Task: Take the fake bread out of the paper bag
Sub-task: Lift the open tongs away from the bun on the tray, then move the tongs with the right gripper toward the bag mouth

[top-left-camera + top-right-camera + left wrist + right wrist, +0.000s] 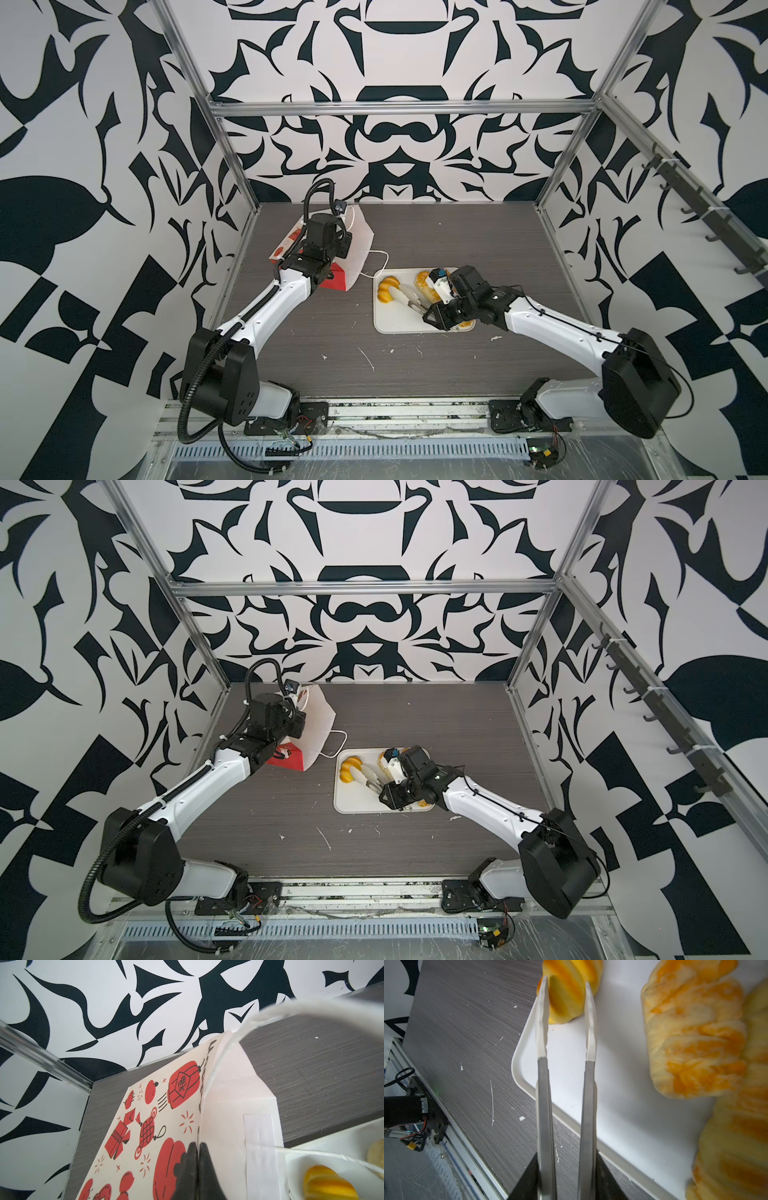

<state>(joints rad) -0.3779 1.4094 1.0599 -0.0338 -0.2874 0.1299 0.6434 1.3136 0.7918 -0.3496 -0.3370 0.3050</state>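
Across the grey table point(332, 332), reaches forward with the left arm point(266, 303), pinching the rim of the paper bag point(162, 1105) tight in the left gripper point(198, 1147). Bends low over the white tray point(623, 1105) with the right arm point(552, 324), clasping tongs point(545, 1105) in the right gripper point(566, 1157), tips parted astride one croissant point(566, 999) among the bread point(691, 1043) there.

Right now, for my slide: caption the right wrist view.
Open tongs straddle a yellow pastry on the white tray, braided pastry alongside.
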